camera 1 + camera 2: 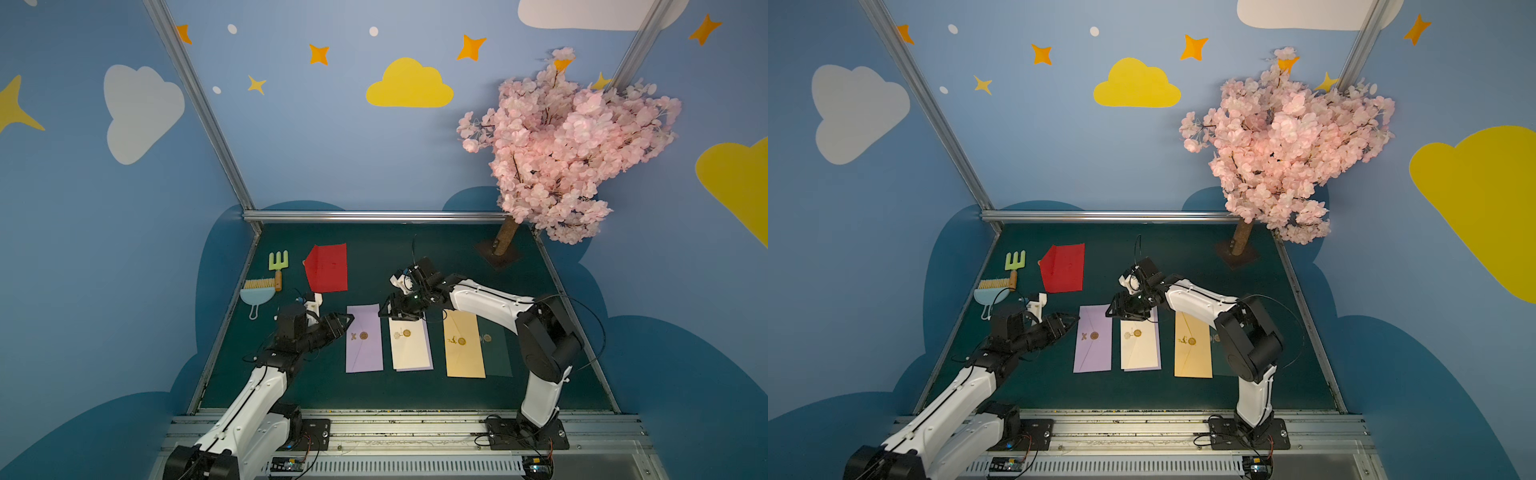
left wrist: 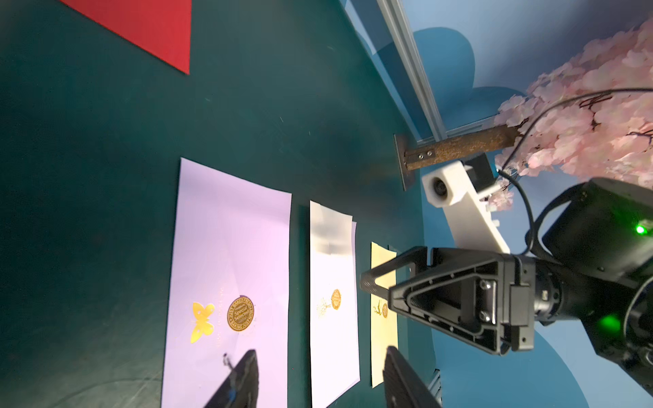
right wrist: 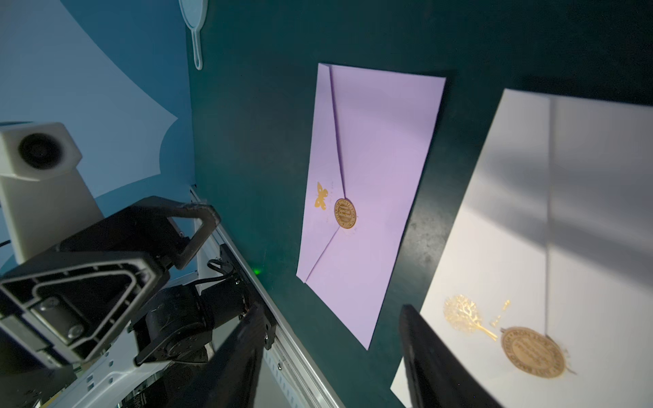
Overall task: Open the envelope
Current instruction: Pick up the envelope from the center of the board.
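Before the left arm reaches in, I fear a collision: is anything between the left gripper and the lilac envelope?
Nothing visible. The left gripper, open, sits at the lilac envelope, by its far corner; the right gripper is aside, over the white envelope.

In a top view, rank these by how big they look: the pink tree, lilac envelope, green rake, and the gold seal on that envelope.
Largest to smallest:
1. tree
2. lilac envelope
3. rake
4. gold seal

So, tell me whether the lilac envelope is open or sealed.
Sealed: the lilac envelope lies flat, its flap folded down under the gold seal.
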Controlling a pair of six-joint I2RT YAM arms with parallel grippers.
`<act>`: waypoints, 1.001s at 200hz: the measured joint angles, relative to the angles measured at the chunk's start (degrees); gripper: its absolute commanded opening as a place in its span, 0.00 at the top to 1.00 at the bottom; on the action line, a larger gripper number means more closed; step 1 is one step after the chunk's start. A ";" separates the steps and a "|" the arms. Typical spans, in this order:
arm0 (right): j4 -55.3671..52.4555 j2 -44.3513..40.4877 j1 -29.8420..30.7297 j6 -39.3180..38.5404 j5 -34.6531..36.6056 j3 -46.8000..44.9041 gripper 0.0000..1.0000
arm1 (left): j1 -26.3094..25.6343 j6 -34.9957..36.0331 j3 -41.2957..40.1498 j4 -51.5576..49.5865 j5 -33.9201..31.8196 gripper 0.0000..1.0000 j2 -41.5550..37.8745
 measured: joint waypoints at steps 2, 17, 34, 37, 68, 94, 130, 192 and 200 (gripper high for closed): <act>0.00 0.22 -0.15 -0.02 -0.02 0.11 0.38 | -0.42 -0.09 -0.04 0.15 -0.15 0.50 0.24; -0.13 1.20 -1.31 -0.20 -0.28 0.98 0.38 | -3.26 -0.26 -0.22 1.03 -1.31 0.52 1.92; -0.09 1.86 -2.62 -0.42 -0.63 2.49 0.38 | -5.95 -0.26 -0.22 1.97 -2.29 0.54 4.09; -0.11 2.08 -2.84 -0.46 -0.79 2.82 0.38 | -6.40 -0.20 -0.22 2.10 -2.49 0.54 4.50; 0.50 4.46 -4.33 -0.83 -1.75 5.68 0.38 | -9.53 -0.39 -0.20 2.47 -4.42 0.65 7.58; 0.66 7.32 -4.46 -1.03 -2.95 7.76 0.38 | -10.19 -0.66 -0.20 1.73 -5.73 0.74 8.37; 0.74 10.95 -4.46 -1.07 -4.61 10.32 0.38 | -10.43 -1.29 -1.70 0.09 -7.43 0.74 7.32; 0.61 16.00 -4.33 -1.33 -6.71 17.27 0.38 | -10.45 -3.52 -6.21 -1.55 -10.29 0.76 6.12; 0.44 16.87 -4.33 -1.46 -6.71 18.25 0.38 | -10.45 -3.80 -6.67 -1.42 -10.47 0.76 6.64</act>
